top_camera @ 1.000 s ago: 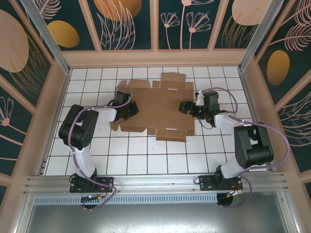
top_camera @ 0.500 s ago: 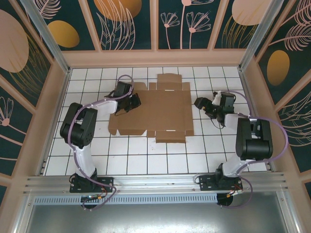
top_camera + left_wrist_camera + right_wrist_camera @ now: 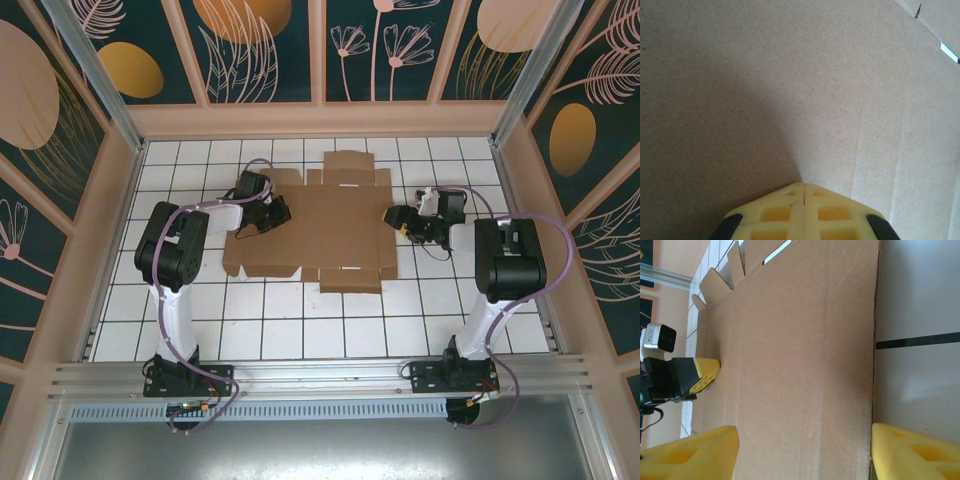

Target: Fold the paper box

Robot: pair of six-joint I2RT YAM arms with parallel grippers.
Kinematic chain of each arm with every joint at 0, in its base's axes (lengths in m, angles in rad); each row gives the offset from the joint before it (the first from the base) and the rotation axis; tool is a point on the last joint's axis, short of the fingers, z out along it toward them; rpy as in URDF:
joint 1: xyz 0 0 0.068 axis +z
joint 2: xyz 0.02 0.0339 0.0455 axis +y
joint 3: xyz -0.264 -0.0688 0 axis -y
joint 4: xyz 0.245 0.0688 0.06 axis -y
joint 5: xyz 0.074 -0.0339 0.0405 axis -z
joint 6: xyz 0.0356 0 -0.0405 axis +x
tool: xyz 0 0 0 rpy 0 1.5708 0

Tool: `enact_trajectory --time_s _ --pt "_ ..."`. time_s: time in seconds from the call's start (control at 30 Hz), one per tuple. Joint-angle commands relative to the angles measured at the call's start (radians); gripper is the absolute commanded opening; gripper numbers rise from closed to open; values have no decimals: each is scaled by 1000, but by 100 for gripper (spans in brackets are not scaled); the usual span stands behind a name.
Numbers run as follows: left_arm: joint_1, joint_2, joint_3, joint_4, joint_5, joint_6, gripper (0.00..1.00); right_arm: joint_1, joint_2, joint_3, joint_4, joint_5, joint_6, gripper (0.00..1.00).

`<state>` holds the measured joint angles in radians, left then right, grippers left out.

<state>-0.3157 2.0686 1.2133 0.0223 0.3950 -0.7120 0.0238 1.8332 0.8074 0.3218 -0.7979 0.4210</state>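
**Flat cardboard sheet on the tiled worktop, one arm at each side**

The worktop (image 3: pixel 300 320) is white tile with a dark grid. A pale wooden frame (image 3: pixel 320 118) walls it in on the left, far and right sides. Above the frame stand dark teal panels (image 3: pixel 260 50) painted with leaves and orange discs. An aluminium rail (image 3: pixel 320 378) runs along the near edge and carries both arm bases.

The paper box (image 3: pixel 335 225) lies unfolded and flat on the far middle of the worktop, a brown die-cut sheet with creases. One flap (image 3: pixel 350 165) juts toward the far wall and another (image 3: pixel 350 280) points near, each with a small slot. About a row of tiles separates the far flap from the frame.

The left gripper (image 3: pixel 272 215) sits over the left part of the sheet. In the left wrist view its yellow fingers (image 3: pixel 790 212) are pressed together, tips down at the cardboard.

The right gripper (image 3: pixel 398 216) is at the sheet's right edge. In the right wrist view its fingers are spread, one (image 3: pixel 695 452) over the cardboard and the other over bare tile. The sheet's straight edge runs between them, with a dark grout line (image 3: pixel 917 340) on the tile beside it.

A broad band of tiles lies between the sheet's near flap and the rail. Wider strips of tile run along its left and right sides, where the arms' elbows stand.
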Motion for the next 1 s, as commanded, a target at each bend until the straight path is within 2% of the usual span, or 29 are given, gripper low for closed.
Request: enact_trajectory --time_s 0.0,0.3,0.5,0.7,0.87,0.97 --pt "14 93 -56 -67 -38 -6 0 31 45 10 -86 -88 -8 69" --pt "30 103 -69 -50 -22 -19 0 78 50 51 -177 -66 -37 67" --pt "31 105 -77 -41 -21 -20 0 113 124 73 -198 -87 -36 63" --pt "31 101 -83 -36 -21 -22 0 149 144 90 -260 26 -64 60" --pt "31 93 -86 -38 -27 -22 0 156 118 116 -383 245 -109 58" --pt "30 93 -86 -35 -27 -23 0 156 103 113 -406 277 -123 55"
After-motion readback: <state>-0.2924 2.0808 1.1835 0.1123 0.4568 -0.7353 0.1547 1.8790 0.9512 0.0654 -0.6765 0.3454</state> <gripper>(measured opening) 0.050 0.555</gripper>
